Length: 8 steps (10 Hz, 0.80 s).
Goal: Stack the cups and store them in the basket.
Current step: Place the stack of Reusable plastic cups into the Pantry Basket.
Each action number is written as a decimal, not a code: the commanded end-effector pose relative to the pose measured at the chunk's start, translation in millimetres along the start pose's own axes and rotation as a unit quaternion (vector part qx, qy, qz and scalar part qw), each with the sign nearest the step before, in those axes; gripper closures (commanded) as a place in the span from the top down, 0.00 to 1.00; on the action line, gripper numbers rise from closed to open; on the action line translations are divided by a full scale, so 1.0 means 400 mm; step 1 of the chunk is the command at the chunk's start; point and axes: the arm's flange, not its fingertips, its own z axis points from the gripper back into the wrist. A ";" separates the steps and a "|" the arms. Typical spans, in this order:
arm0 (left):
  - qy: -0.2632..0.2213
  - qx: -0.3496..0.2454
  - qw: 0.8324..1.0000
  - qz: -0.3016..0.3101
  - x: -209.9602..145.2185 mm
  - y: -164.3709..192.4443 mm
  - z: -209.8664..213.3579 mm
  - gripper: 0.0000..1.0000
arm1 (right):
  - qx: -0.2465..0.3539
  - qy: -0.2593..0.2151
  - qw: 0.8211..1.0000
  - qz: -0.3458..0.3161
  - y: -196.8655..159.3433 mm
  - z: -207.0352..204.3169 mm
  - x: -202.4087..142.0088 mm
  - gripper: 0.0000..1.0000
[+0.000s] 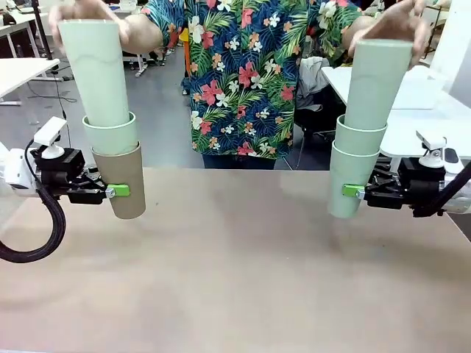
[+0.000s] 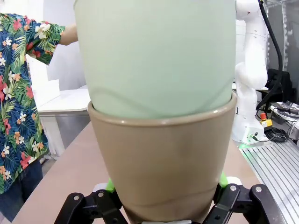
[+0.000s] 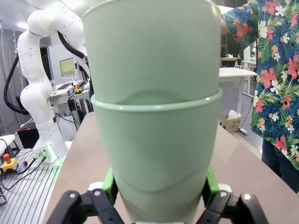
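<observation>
My left gripper (image 1: pixel 116 192) reaches in level, jaws clamped on the brown cup (image 1: pixel 121 173) above the table (image 1: pixel 235 265), with two green cups (image 1: pixel 99 81) nested inside. My right gripper (image 1: pixel 353 190) clamps a green stack (image 1: pixel 352 180). The person's hands (image 1: pixel 81 13) top both.

The left gripper (image 2: pixel 166 184) is clamping a tan-brown matte tapered tumbler (image 2: pixel 161 158) at 6 o'clock, with its green pads (image 2: pixel 110 185) pressing on the lower wall from both sides. A pale mint green matte tumbler (image 2: pixel 156 56) is sitting nested in it, rising toward 12 o'clock. At 9 o'clock a person in a floral shirt (image 2: pixel 18 93) is standing beside the light-brown tabletop (image 2: pixel 70 177), with one arm reaching behind the mint tumbler at 10 o'clock. At 3 o'clock a white robot arm (image 2: pixel 250 70) is standing upright.
</observation>
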 end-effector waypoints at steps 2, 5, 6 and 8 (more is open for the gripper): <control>-0.002 -0.001 1.000 0.000 0.013 -0.003 -0.001 0.85 | -0.004 -0.002 1.000 0.003 -0.001 -0.002 0.008 0.86; -0.002 -0.001 1.000 0.000 0.013 -0.003 -0.001 0.85 | -0.004 -0.002 1.000 0.003 -0.001 -0.002 0.008 0.86; -0.002 -0.001 1.000 0.000 0.013 -0.003 -0.001 0.85 | -0.004 -0.002 1.000 0.003 -0.001 -0.002 0.008 0.86; -0.002 -0.001 1.000 0.000 0.013 -0.003 -0.001 0.85 | -0.004 -0.002 1.000 0.003 -0.001 -0.002 0.008 0.86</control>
